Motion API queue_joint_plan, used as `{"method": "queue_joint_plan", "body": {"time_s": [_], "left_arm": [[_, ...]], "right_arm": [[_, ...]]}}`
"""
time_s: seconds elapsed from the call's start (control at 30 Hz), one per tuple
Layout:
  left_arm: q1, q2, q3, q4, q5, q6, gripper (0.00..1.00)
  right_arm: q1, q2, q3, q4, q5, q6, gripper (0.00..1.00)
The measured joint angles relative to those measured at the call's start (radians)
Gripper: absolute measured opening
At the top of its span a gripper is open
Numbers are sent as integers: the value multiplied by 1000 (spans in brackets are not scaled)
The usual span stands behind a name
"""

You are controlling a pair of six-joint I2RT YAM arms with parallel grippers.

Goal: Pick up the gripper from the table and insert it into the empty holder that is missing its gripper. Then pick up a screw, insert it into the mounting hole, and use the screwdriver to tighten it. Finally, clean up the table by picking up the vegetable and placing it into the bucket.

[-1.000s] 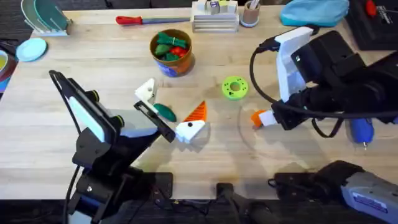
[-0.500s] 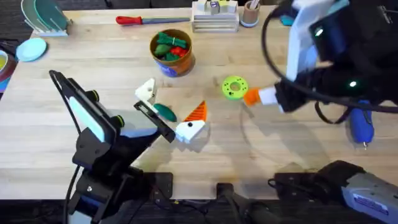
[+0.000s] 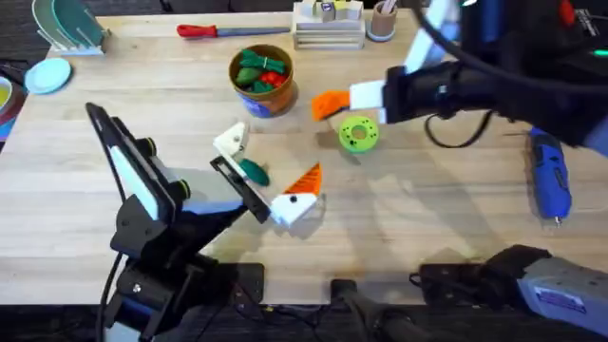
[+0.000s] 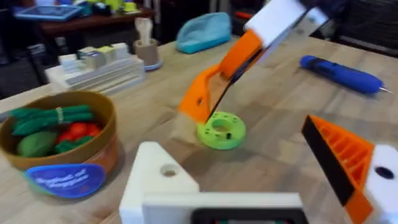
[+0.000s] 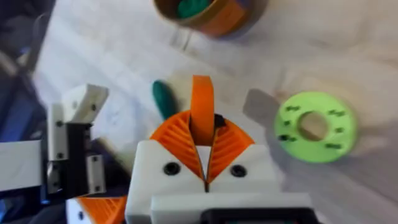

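Overhead, we see our right gripper (image 3: pixel 334 103) clamped on the orange fingertip (image 3: pixel 326 104), above the table (image 3: pixel 427 218) between bucket (image 3: pixel 261 80) and green disc (image 3: pixel 358 134). Our left gripper (image 3: pixel 268 176) gapes empty, its tipless holder (image 3: pixel 229 142) beside the vegetable (image 3: pixel 253 171). The right wrist view shows the fingertip (image 5: pixel 202 115) pinched upright.

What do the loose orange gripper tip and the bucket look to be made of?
The gripper, pinched in the right gripper: likely matte 3D-printed plastic, like the ribbed orange pads. The bucket: smooth, slightly glossy wall with a blue label; plastic or coated card, unclear.
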Motion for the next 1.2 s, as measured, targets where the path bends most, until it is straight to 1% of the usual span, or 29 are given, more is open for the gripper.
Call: {"method": "queue_joint_plan", "body": {"time_s": [0.1,0.23,0.33,0.43,0.67,0.97,1.1,1.2], "left_arm": [[0,0,0,0,80,0,992],[0,0,0,-3,165,0,993],[0,0,0,-5,206,0,993],[0,0,0,-6,222,0,993],[0,0,0,-6,229,-1,993],[0,0,0,-6,229,-1,993],[1,0,0,-7,213,-11,993],[10,0,0,-6,186,-22,993]], "right_arm": [[0,78,0,12,-157,43,9],[0,143,0,46,-356,67,9],[0,175,0,68,-483,79,9],[0,191,0,71,-575,84,9],[-3,192,0,74,-662,95,9],[-3,197,0,60,-680,100,9],[3,236,0,78,-703,118,9],[13,281,1,128,-736,143,9]]}}
